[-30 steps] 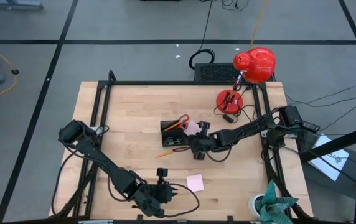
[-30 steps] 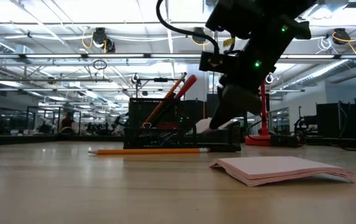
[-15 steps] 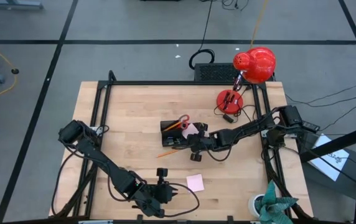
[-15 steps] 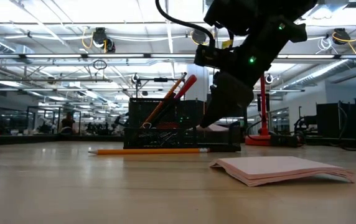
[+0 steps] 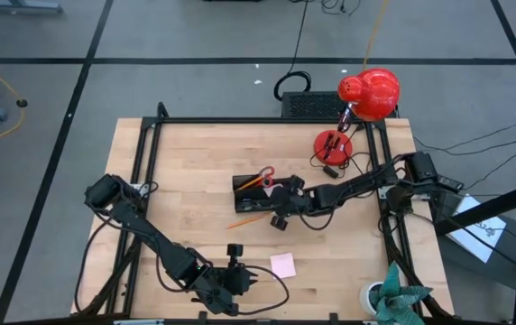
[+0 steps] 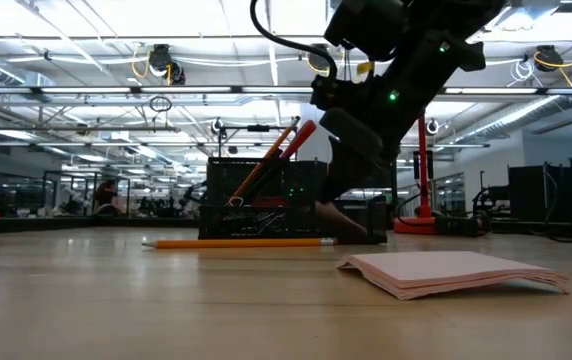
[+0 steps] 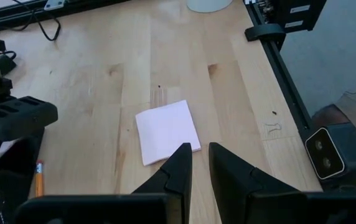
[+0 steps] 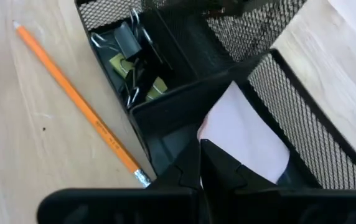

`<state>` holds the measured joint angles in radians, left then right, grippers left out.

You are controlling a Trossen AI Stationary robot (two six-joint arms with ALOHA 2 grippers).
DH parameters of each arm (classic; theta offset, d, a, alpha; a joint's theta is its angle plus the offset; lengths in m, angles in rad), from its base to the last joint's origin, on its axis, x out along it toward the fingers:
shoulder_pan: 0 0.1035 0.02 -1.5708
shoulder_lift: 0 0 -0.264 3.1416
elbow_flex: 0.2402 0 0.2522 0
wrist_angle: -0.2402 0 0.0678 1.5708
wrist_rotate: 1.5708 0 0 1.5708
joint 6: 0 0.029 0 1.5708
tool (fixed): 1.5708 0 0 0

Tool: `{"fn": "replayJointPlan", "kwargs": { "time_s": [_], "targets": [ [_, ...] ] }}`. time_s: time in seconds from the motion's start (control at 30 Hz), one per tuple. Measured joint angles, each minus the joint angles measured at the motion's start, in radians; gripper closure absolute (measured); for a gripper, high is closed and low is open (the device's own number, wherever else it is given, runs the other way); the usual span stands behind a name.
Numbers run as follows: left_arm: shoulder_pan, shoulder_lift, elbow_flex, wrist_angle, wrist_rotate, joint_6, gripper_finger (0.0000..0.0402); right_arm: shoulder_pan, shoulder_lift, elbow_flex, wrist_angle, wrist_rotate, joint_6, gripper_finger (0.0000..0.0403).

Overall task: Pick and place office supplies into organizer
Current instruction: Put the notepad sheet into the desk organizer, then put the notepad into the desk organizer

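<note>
At the centre of the high view, the right gripper [image 5: 281, 200] reaches from the right edge of the wooden table [image 5: 186, 153] to the black mesh organizer [image 5: 256, 193], its fingers pinched shut on a pale pink sticky-note pad [image 8: 243, 134]. The right wrist view shows the pad tilted inside an open mesh-walled compartment of the organizer [image 8: 290, 118], one edge clamped between the dark fingertips. A neighbouring compartment, at the upper left of that frame, holds black binder clips [image 8: 128, 43] and small yellow pieces [image 8: 121, 64]. An orange pencil [image 8: 78, 102] lies on the wood just beside the tray.

In the low view the right gripper [image 6: 351, 205] hangs at mid-frame in front of the organizer [image 6: 256, 200], from whose taller section red-handled scissors [image 6: 301, 135] and a pencil lean upward. The loose pencil [image 6: 236, 242] rests before the tray, and a second pink sticky-note pad [image 6: 456, 272] sits in the right foreground.

The left gripper [image 5: 233, 257] waits at the bottom centre of the high view, its fingers [image 7: 177, 171] slightly parted and holding nothing, with that second pad [image 7: 167, 130] on the table just beyond them. A red lamp [image 5: 366, 95] stands at the upper right.
</note>
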<state>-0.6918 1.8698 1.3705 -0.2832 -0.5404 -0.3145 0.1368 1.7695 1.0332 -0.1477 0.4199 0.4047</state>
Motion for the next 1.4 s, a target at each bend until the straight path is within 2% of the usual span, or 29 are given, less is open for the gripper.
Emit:
{"fn": "replayJointPlan", "kwargs": {
  "time_s": [0.2, 0.4, 0.5, 0.8, 0.97, 1.07, 1.17, 1.3, 1.4],
  "targets": [
    [0.000, 0.000, 0.000, 0.000, 0.000, 0.001, 0.0339, -0.001, 0.000, -0.002, -0.026, 0.001, 0.039, 0.0403],
    [0.000, 0.000, 0.000, 0.000, 0.000, -0.002, 0.0339, 0.000, 0.007, -0.020, 0.000, -0.030, 0.013, 0.0392],
    [0.000, 0.000, 0.000, 0.000, 0.000, -0.002, 0.0339, 0.000, 0.007, -0.021, 0.014, -0.028, 0.004, 0.0363],
    [-0.005, 0.000, 0.000, 0.028, -0.013, 0.026, 0.0339, 0.011, 0.006, -0.021, 0.074, -0.028, -0.059, 0.0238],
    [-0.014, 0.000, 0.000, 0.057, -0.014, 0.099, 0.0339, 0.018, -0.006, -0.022, 0.065, -0.029, -0.114, 0.0209],
    [-0.032, 0.000, 0.000, 0.092, -0.046, 0.173, 0.0339, 0.044, -0.056, -0.023, 0.069, -0.029, -0.177, 0.0215],
    [-0.052, -0.005, 0.000, 0.106, -0.070, 0.205, 0.0339, 0.086, -0.134, -0.023, 0.069, -0.031, -0.253, 0.0242],
    [-0.067, -0.015, 0.002, 0.110, -0.082, 0.186, 0.0339, 0.171, -0.250, -0.023, 0.070, -0.080, -0.376, 0.0302],
    [-0.081, -0.014, 0.001, 0.102, -0.088, 0.178, 0.0339, 0.257, -0.315, -0.023, 0.071, -0.164, -0.429, 0.0364]
  ]
}}
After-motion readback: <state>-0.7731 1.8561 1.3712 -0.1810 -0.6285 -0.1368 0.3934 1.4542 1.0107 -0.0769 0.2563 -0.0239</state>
